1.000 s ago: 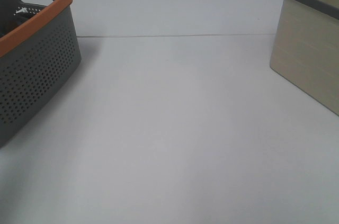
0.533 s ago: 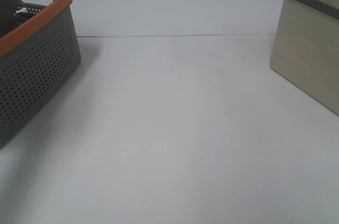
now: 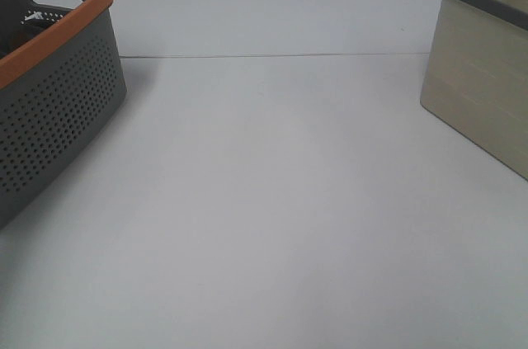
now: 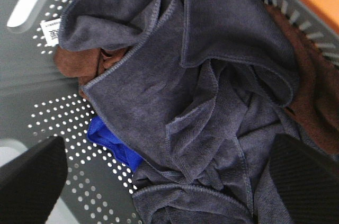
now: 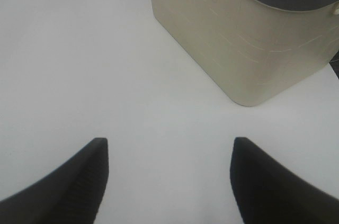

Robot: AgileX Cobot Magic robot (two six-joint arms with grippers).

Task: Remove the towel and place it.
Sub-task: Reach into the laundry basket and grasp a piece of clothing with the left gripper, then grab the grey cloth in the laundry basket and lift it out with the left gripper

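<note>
On the white table (image 3: 272, 200) we see a gray basket (image 3: 58, 110) and a beige bin (image 3: 478, 93). The dark towel (image 4: 201, 102) lies crumpled in the basket, under our spread left pincer (image 4: 169, 176). Our right pincer (image 5: 168, 144) is spread too, near the bin.

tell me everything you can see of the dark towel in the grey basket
The dark navy-charcoal terry towel lies crumpled in loose folds inside the grey perforated plastic basket. Stitched hems edge it; a small white tag sits at one corner. It lies over a brown cloth and a blue cloth. The open left gripper hangs over it, not gripping.
</note>
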